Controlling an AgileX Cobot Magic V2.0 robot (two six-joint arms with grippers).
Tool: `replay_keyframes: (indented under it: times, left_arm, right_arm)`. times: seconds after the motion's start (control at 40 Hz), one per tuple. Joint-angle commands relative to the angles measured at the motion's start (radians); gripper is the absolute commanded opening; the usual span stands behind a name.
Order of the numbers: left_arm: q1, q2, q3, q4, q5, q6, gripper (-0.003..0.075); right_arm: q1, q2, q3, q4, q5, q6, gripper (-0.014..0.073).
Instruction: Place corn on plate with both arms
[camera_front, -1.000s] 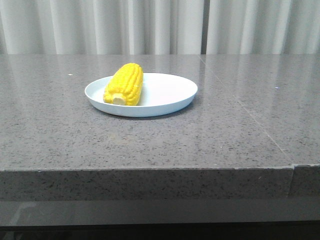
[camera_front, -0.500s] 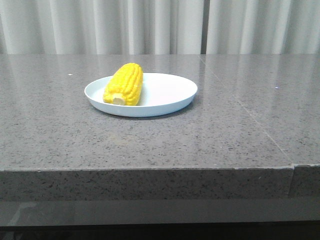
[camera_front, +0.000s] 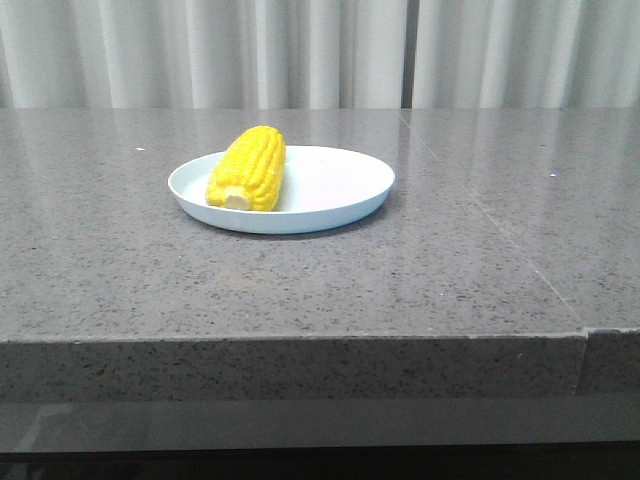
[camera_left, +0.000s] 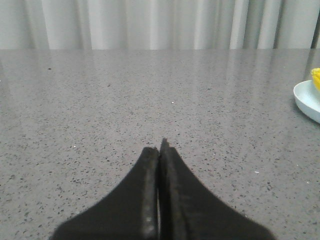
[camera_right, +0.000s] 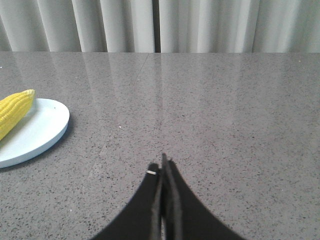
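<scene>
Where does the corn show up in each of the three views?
Front view: corn lies on the left half of the plate, stub end toward the camera.
Left wrist view: a yellow sliver at the right edge.
Right wrist view: tip at the left edge.
Shared landmark: the plate.

Grey stone table (camera_front: 400, 290), white curtains (camera_front: 300, 50)

Nothing visibly changes across the front views: the corn (camera_front: 248, 168) lies in the same spot on the plate (camera_front: 340, 186).
</scene>
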Motion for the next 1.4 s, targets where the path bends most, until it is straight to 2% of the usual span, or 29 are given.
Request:
replay_keyframes:
  times: [0.0,0.65,0.9,1.18,1.38]
  left_arm:
    - [0.001,-0.021,0.002,-0.007,-0.078,0.0,-0.002]
    - [0.001,-0.021,0.002,-0.007,-0.078,0.0,-0.002]
    - [0.001,-0.021,0.002,-0.007,-0.078,0.0,-0.002]
    - [0.001,-0.021,0.002,-0.007,-0.078,0.0,-0.002]
    - [0.001,-0.019,0.002,-0.007,-0.078,0.0,-0.002]
  right_arm:
    - [-0.008,0.011,-0.025,-0.006,-0.077,-0.01,-0.0092]
    - [-0.008,0.008,-0.008,-0.026,-0.092,-0.01,-0.0092]
    - [-0.074,-0.074,0.146,-0.048,-0.149,-0.01,-0.0092]
    - [-0.12,-0.178,0.375,-0.044,-0.31,-0.01,-0.0092]
    - [-0.121,-0.177,0.373,-0.044,-0.22,-0.01,-0.0092]
